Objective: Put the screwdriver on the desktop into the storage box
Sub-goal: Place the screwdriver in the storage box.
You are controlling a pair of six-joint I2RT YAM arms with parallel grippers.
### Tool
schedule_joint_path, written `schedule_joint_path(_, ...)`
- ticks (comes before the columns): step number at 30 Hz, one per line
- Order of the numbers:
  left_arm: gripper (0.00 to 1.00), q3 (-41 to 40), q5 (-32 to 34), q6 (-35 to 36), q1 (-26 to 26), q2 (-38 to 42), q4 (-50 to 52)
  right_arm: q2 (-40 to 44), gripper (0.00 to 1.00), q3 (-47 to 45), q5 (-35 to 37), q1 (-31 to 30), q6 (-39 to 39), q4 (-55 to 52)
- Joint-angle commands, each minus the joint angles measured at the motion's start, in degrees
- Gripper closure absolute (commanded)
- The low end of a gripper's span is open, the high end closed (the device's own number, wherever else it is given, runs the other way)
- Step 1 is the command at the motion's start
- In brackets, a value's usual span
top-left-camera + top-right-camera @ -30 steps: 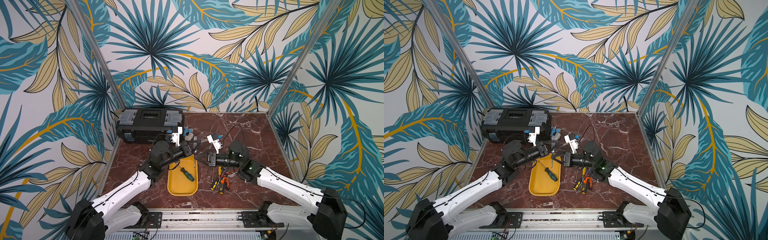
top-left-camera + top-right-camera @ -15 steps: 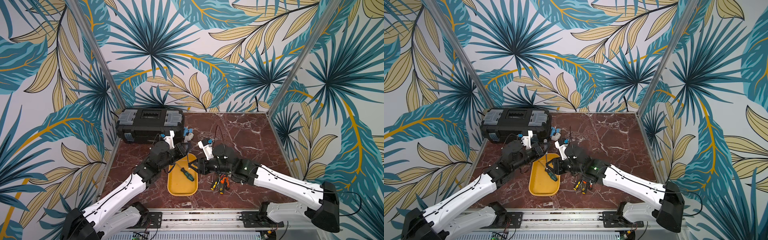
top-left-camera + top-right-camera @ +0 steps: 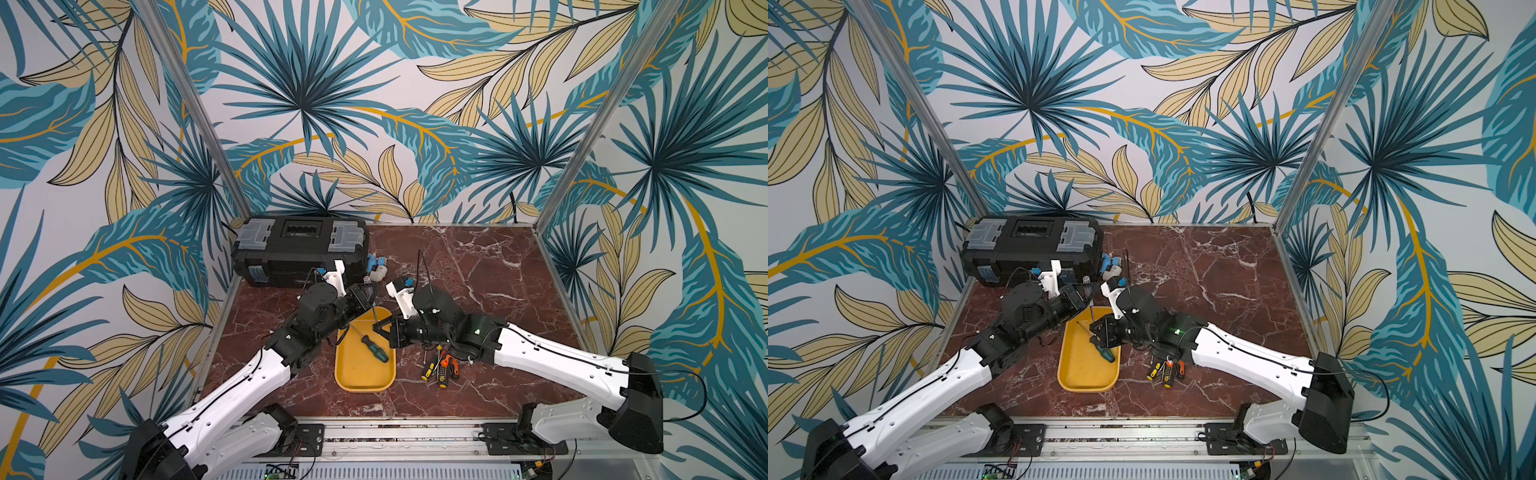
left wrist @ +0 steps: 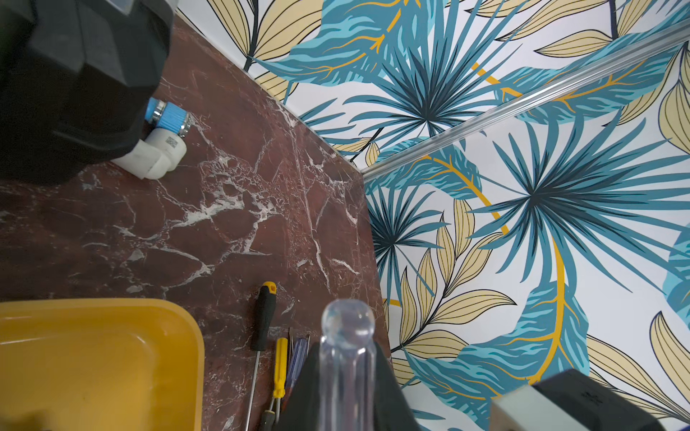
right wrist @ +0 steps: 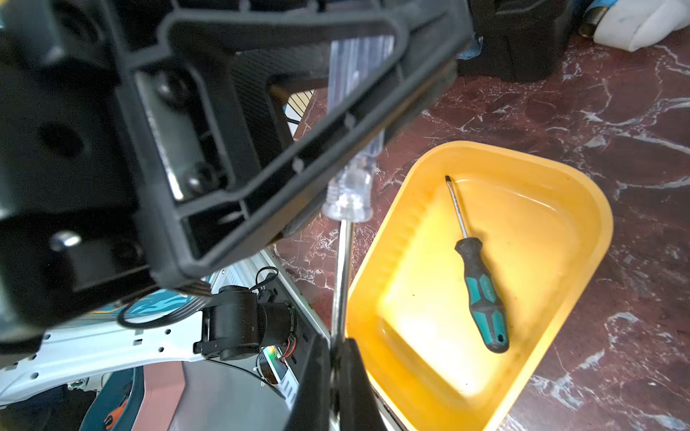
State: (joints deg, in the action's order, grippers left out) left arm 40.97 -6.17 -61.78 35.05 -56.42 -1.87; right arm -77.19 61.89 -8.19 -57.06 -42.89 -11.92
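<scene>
My right claw (image 5: 336, 349) is pinched fully closed on the bare steel shaft of the clear-handled screwdriver (image 5: 351, 201); thin round rod, gripped low between two black wedge-shaped pads; my left claw (image 3: 365, 296) brackets the fluted transparent handle at the other end, ribbed black plastic frame around it; can't tell whether its jaws press the handle or just flank it. Tool stands near upright, handle up, off the desktop (image 3: 478, 291), over the far end of the storage box (image 3: 361, 376); box is shallow yellow-orange plastic, glossy, rounded corners, no lid; flat on its floor lies a green-and-black screwdriver (image 5: 481, 294), moulded two-tone grip, slotted tip, set diagonally. Just beside the box on my right, a loose bunch of screwdrivers (image 3: 438, 365) on the red-brown, white-veined marble; yellow, black and orange handles. Far back: boxy black toolbox (image 3: 299, 249) with grey clasps; white pipe elbow (image 4: 160, 153) with a blue ribbed fitting right beside it.
</scene>
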Motion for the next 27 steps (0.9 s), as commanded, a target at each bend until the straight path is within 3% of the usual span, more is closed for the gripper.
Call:
schedule_joint_path(1, 0.43, -2.83, -2.52, -1.42, -0.02, 1.54, -4.47, 2.13, 1.00, -3.78, 0.58, 0.00, -0.49, 4.28)
schedule_joint_path(3, 0.32, -4.85, -4.06, -1.89, -0.07, 2.50, -9.15, 3.57, 1.00, -5.81, -0.60, 0.35, -1.85, 7.36)
schedule_joint_path(7, 0.25, -9.99, -7.83, -4.55, -0.15, 3.77, -21.73, 6.65, 1.00, -10.54, -4.68, 1.55, -6.06, 16.11)
schedule_joint_path(12, 0.25, -11.94, -13.43, -4.77, -0.24, 3.84, -29.19, 8.66, 1.00, -14.17, -9.03, 2.72, -10.21, 24.94)
schedule_joint_path(15, 0.40, -12.40, -13.89, -5.02, -0.26, 3.87, -29.89, 9.22, 1.00, -15.48, -10.97, 3.54, -11.97, 28.06)
schedule_joint_path(19, 0.67, -12.28, -12.42, -4.56, -0.31, 3.99, -28.27, 9.73, 1.00, -16.66, -11.60, 3.88, -12.98, 29.17)
schedule_joint_path(22, 0.81, -11.13, -11.10, -2.73, -0.25, 4.07, -23.63, 10.17, 1.00, -17.41, -11.30, 3.97, -13.17, 28.98)
schedule_joint_path(24, 0.95, -7.90, -9.75, 1.00, -0.33, 4.08, -14.35, 10.43, 1.00, -17.30, -10.56, 3.97, -12.43, 26.97)
schedule_joint_path(25, 1.00, -5.01, -8.45, 4.31, -0.29, 3.97, -6.37, 10.66, 0.98, -16.59, -9.25, 3.99, -11.09, 23.46)
schedule_joint_path(26, 1.00, -2.29, -6.40, 7.33, -0.21, 3.64, 0.60, 10.97, 0.89, -15.24, -7.07, 3.97, -9.51, 18.14)
schedule_joint_path(27, 1.00, 0.16, -3.70, 10.45, -0.24, 3.36, 7.73, 11.36, 0.73, -13.61, -3.46, 3.98, -7.51, 11.52)
